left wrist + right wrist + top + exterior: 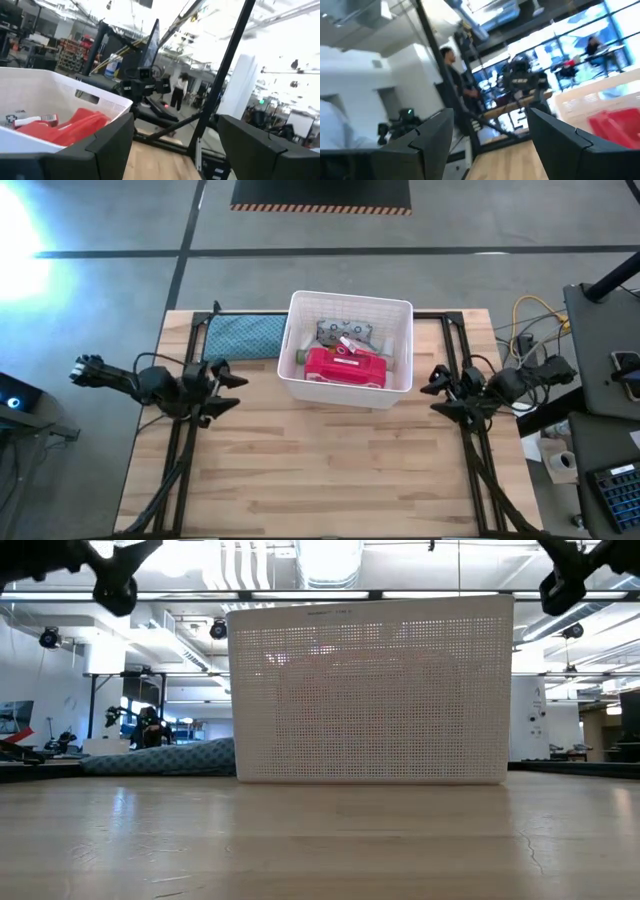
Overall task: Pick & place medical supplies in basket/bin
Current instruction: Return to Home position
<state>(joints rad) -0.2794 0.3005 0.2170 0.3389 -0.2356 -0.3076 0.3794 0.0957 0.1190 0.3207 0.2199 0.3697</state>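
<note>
**Figure. Both arms standing off from the loaded bin.** The white bin [340,393] is sitting in the upper centre of the high view on the bench [330,470]. The red case [345,368] is lying along its lower side, the grey-white soft pack [345,332] is lying above it, and a small red-and-white item [349,346] is resting between them. No supply is showing on the bare bench. The blue-grey folded cloth [243,337] is lying just left of the bin.

The left gripper [228,390] is hovering at middle left, near the bin's lower left corner. Its fingers are spread apart and carrying nothing. The right gripper [435,395] is hanging at middle right in the same state, apart and empty. In the low view both are hanging clear above the bench.

Placing appears finished, so the likely hazards lie in parking the arms:
- **Bin:** a gripper swinging inward could clip a slotted wall. The light bin could then be sliding or tipping, and a hard knock could be spilling its contents.
- **Cloth:** the left gripper, if travelling low, could be snagging the cloth and dragging it against the bin.
</note>
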